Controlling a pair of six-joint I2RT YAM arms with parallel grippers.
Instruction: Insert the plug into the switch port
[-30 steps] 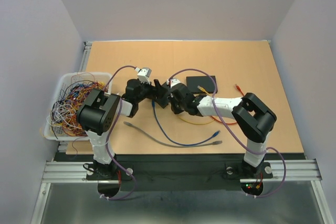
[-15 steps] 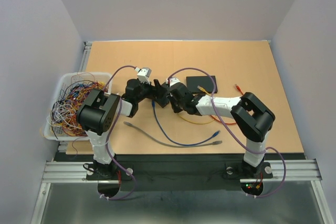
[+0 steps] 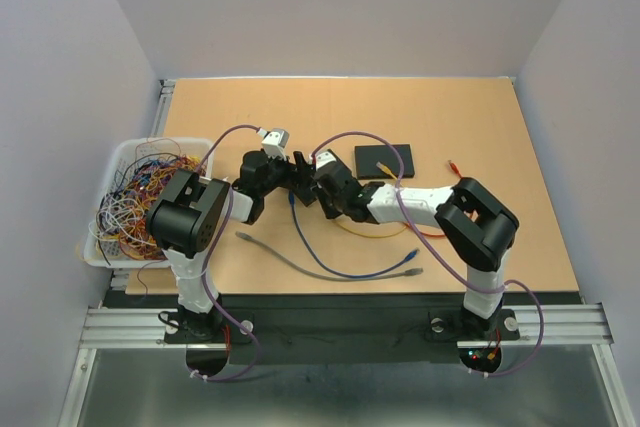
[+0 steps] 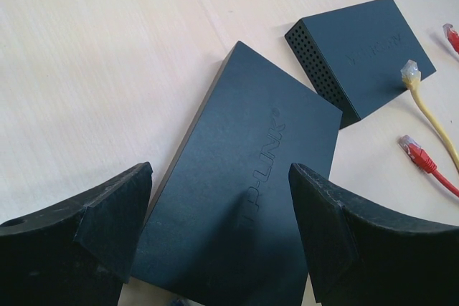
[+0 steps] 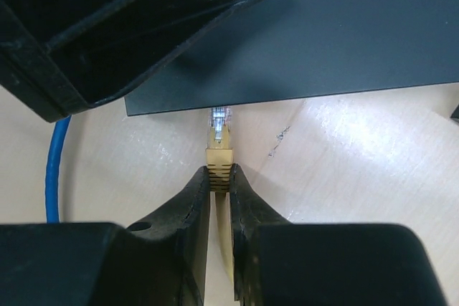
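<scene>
At the far left, off the edge of the tabletop (image 3: 450, 117), a white bin (image 3: 122, 152) is filled with a tangle of coloured wires (image 3: 140, 202).

Right of it, the left hand (image 4: 220, 177) hangs with its fingers spread wide and grips nothing. It sits over a flat black switch (image 4: 251, 198) with raised lettering on its lid. From above, both hands partly cover this switch and its dark corners show between and beside them.

The right hand (image 5: 219, 173) is pinched nearly closed on a yellow plug (image 5: 219, 141). The plug's clear tip is at the switch's near edge. The ports cannot be seen, so whether the tip has gone in cannot be told. One dark finger of the left hand fills the upper left of the right wrist view and hides part of the switch.

A blue cable (image 3: 300, 232) runs toward the near edge below the hands, and a grey cable (image 3: 330, 269) lies nearer still.

Further right and apart from the first is a second switch (image 3: 383, 159) with a perforated side. The plug of a loose yellow cable (image 4: 410, 73) rests on its top. Two red plugs (image 4: 416, 152) lie on the tabletop to the right, one cut off by the frame edge.
</scene>
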